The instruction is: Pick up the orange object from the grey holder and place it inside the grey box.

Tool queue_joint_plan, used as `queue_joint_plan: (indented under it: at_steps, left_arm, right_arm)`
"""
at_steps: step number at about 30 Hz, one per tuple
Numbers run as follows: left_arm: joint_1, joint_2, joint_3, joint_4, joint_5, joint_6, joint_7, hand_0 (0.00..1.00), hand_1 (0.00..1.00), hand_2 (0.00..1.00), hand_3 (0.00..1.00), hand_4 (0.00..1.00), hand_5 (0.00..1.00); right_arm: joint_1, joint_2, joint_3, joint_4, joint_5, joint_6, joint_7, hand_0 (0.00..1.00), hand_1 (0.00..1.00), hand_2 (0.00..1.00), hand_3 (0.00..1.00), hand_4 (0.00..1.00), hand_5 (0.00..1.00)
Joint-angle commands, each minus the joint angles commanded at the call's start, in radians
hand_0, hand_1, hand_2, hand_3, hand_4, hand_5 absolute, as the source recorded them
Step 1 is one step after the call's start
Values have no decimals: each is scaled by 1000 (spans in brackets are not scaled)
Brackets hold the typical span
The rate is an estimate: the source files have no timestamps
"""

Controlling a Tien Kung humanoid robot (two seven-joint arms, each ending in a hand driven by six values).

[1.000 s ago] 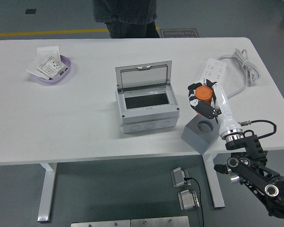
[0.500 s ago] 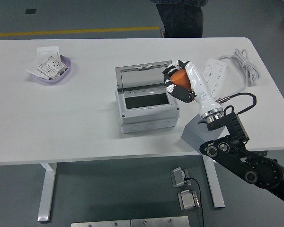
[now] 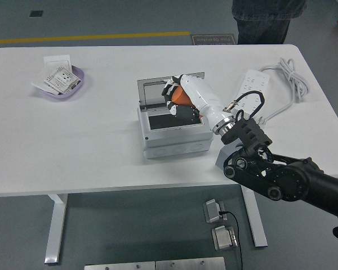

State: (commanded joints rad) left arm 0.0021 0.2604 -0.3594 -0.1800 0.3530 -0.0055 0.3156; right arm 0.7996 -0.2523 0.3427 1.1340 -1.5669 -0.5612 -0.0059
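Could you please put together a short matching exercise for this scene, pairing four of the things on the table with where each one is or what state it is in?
Things:
1. orange object
2. grey box
3. purple bowl
4. power strip

Places or states:
A. at the far left of the table, holding small packets
B. held in the right hand above the box opening
C. at the far right of the table, with its cable looped beside it
D. in the middle of the table, lid standing open

Pairs: 1-B, 2-D, 3-A, 4-C
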Motion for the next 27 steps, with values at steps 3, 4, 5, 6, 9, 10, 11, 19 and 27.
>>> queue_joint_plan:
  at_steps: [3,4,5,6,9,10,11,19,27]
  left_arm:
    - [-2,1,11,0,-9,0,-3,696,737,716,835,738,198]
    - [-3,1,12,0,-10,0,-3,696,737,716,835,738,198]
    - [-3,2,13,0,-10,0,-3,696,737,716,835,738,198]
    - [-4,2,16,0,-12,0,-3,697,740,720,839,737,201]
    - [-6,3,20,0,-13,1,-4,697,740,720,839,737,201]
    - [-7,4,22,0,-14,1,-4,697,740,720,839,737,201]
    - [-7,4,24,0,-15,1,-5,697,740,720,839,737,201]
    - [-7,3,35,0,-23,1,-6,698,741,721,839,736,203]
    - [-8,3,51,0,-35,1,-8,697,742,720,839,737,204]
  right_arm:
    - [37,5,-72,-30,19,7,8,2,46,337,239,56,2]
    - [47,7,-93,-41,28,9,11,2,46,337,239,56,2]
    - [60,12,-120,-56,42,11,16,2,46,337,239,56,2]
    - [70,16,-144,-68,52,13,19,2,49,336,240,59,2]
    - [95,34,-204,-106,80,18,26,2,49,336,240,59,2]
    - [101,39,-221,-116,88,19,28,2,49,336,240,59,2]
    - [111,49,-243,-134,100,21,30,2,49,336,240,59,2]
    - [148,89,-281,-194,147,22,41,2,51,336,247,60,2]
    - [164,109,-294,-219,184,16,52,2,59,335,249,60,2]
